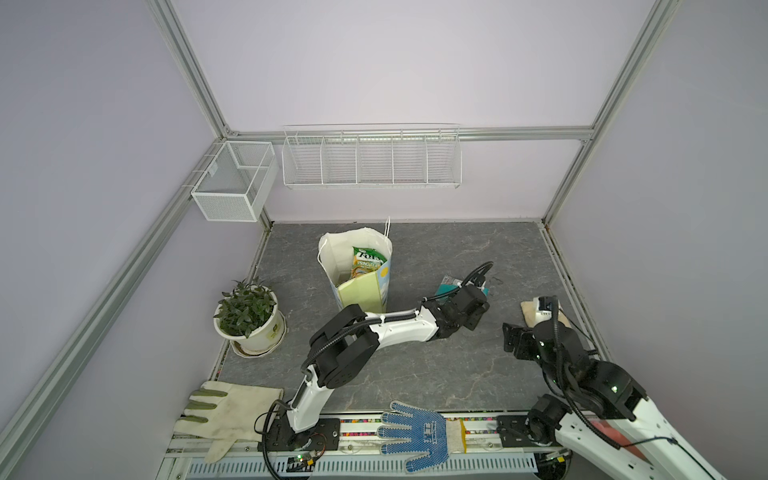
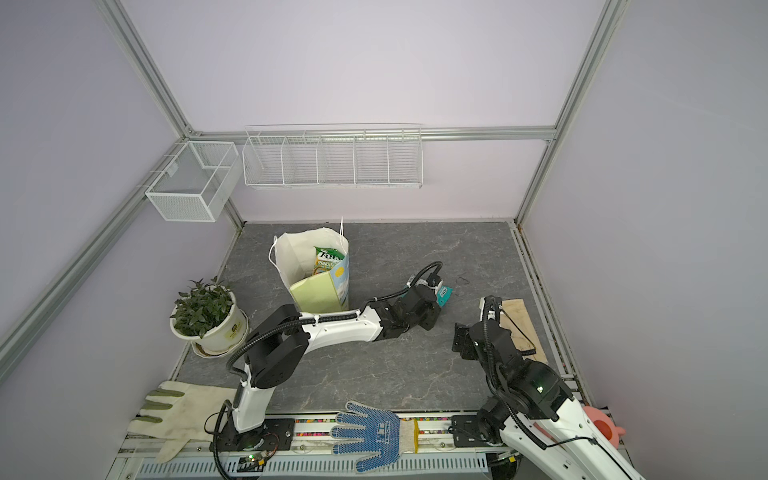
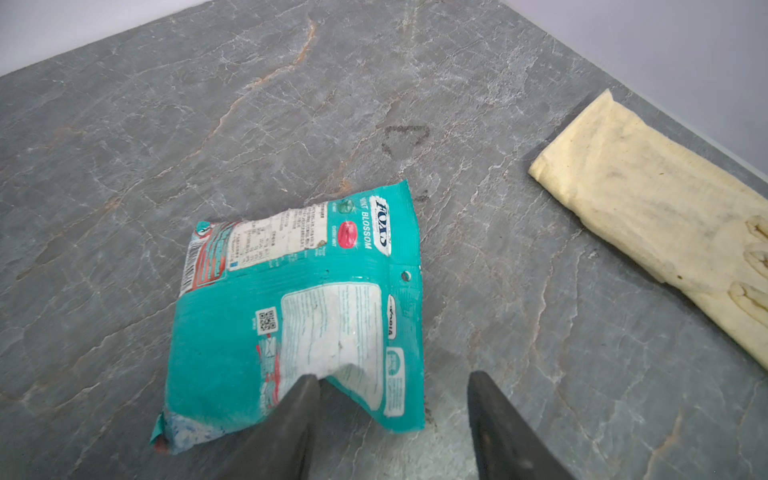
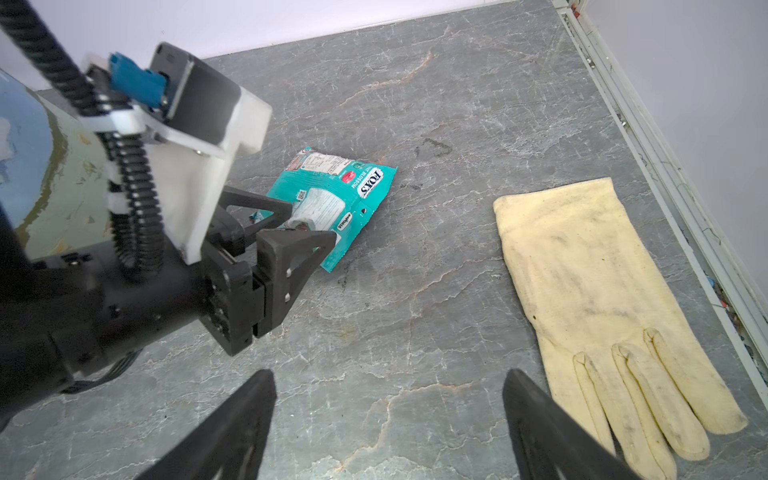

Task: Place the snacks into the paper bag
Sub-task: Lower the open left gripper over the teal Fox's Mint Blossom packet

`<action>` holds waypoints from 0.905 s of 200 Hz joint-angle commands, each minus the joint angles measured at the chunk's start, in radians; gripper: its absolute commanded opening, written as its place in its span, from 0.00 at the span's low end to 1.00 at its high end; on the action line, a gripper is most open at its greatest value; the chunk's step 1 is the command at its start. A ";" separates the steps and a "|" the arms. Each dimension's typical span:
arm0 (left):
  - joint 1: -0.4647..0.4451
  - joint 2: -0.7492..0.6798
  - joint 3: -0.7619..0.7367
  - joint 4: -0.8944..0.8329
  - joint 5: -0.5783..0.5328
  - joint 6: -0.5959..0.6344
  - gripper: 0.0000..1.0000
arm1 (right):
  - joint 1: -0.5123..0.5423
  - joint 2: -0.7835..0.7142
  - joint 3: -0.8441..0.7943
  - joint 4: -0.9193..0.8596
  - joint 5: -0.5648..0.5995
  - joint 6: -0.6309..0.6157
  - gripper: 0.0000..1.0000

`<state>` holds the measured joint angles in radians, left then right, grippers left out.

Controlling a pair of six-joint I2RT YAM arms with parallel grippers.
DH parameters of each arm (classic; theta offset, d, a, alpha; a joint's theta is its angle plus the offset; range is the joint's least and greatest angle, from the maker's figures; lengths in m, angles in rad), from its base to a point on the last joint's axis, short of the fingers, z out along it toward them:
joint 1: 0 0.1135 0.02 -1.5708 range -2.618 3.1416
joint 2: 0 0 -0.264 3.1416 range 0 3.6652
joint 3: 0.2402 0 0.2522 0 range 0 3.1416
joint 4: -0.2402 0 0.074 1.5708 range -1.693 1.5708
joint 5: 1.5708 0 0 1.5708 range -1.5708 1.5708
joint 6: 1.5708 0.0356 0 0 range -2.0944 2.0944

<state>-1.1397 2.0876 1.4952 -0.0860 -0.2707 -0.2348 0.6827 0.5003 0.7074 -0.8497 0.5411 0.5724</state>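
The paper bag (image 1: pixel 361 291) (image 2: pixel 318 293) stands open at the back middle of the table, and a green snack packet (image 1: pixel 366 261) (image 2: pixel 328 259) shows inside it. To the bag's right a teal snack packet (image 3: pixel 299 307) (image 4: pixel 332 199) (image 1: pixel 449 286) lies flat on the table. My left gripper (image 3: pixel 392 376) (image 4: pixel 309 222) is open at the packet's near edge. One finger (image 3: pixel 303 399) hangs over the packet and the other over bare table beside it. My right gripper (image 4: pixel 388 374) (image 1: pixel 512 334) hangs open over bare table to the packet's right, holding nothing.
A cream glove (image 4: pixel 602 291) (image 3: pixel 648 216) lies by the right table edge, close to my right gripper. A potted plant (image 1: pixel 249 316) stands on the left. Another cream glove (image 1: pixel 224 411) and a blue dotted glove (image 1: pixel 415 432) lie along the front. Wire baskets (image 1: pixel 371 160) hang on the back wall.
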 commanded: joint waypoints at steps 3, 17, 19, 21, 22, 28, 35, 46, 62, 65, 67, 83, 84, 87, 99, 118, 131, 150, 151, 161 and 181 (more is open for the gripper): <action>0.008 0.033 0.049 -0.018 0.015 -0.012 0.58 | -0.005 -0.011 -0.008 -0.005 -0.002 0.009 0.88; 0.008 0.046 0.062 -0.023 0.016 -0.012 0.58 | -0.005 -0.011 -0.008 -0.007 -0.004 0.009 0.89; 0.008 0.046 0.063 -0.023 0.016 -0.013 0.58 | -0.006 -0.011 -0.008 -0.008 -0.006 0.009 0.89; 0.009 0.047 0.064 -0.023 0.016 -0.012 0.58 | -0.006 -0.012 -0.008 -0.008 -0.005 0.009 0.88; 0.008 0.047 0.065 -0.023 0.016 -0.012 0.58 | -0.005 -0.012 -0.008 -0.008 -0.005 0.009 0.88; 0.009 0.053 0.069 -0.024 0.018 -0.012 0.58 | -0.005 -0.012 -0.008 -0.008 -0.006 0.009 0.88; 0.011 0.058 0.074 -0.026 0.018 -0.013 0.58 | -0.005 -0.012 -0.007 -0.008 -0.006 0.010 0.89; 0.013 0.067 0.083 -0.030 0.020 -0.014 0.58 | -0.005 -0.012 -0.007 -0.008 -0.006 0.009 0.88; 0.014 0.077 0.093 -0.036 0.023 -0.013 0.57 | -0.005 -0.013 -0.003 -0.009 -0.005 0.009 0.89; 0.014 0.080 0.095 -0.037 0.022 -0.012 0.58 | -0.005 -0.012 -0.002 -0.008 -0.006 0.009 0.88; 0.014 0.080 0.095 -0.037 0.022 -0.012 0.57 | -0.005 -0.012 -0.002 -0.008 -0.006 0.008 0.88; 0.016 0.090 0.105 -0.040 0.025 -0.012 0.57 | -0.006 -0.011 0.000 -0.009 -0.006 0.007 0.89; 0.016 0.091 0.105 -0.041 0.025 -0.011 0.57 | -0.005 -0.013 0.000 -0.009 -0.006 0.007 0.89; 0.016 0.092 0.106 -0.041 0.027 -0.012 0.57 | -0.005 -0.010 0.000 -0.009 -0.006 0.006 0.89; 0.017 0.100 0.112 -0.043 0.027 -0.013 0.57 | -0.005 -0.011 0.000 -0.009 -0.006 0.007 0.88; 0.018 0.114 0.123 -0.048 0.030 -0.013 0.57 | -0.005 -0.011 0.000 -0.009 -0.007 0.007 0.88; 0.018 0.122 0.131 -0.053 0.030 -0.014 0.57 | -0.005 -0.012 0.000 -0.010 -0.006 0.006 0.89; 0.017 0.134 0.144 -0.062 0.030 -0.011 0.57 | -0.005 -0.014 -0.001 -0.011 -0.004 0.006 0.89; 0.017 0.135 0.144 -0.062 0.030 -0.011 0.57 | -0.005 -0.014 -0.001 -0.011 -0.004 0.006 0.89; 0.018 0.142 0.152 -0.067 0.026 -0.009 0.57 | -0.005 -0.017 -0.002 -0.012 -0.004 0.006 0.88; 0.018 0.157 0.168 -0.086 0.015 -0.007 0.57 | -0.005 -0.020 -0.005 -0.012 -0.003 0.007 0.89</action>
<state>-1.1255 2.2105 1.6257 -0.1352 -0.2539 -0.2348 0.6823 0.4953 0.7074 -0.8497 0.5339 0.5724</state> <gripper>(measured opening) 0.572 0.885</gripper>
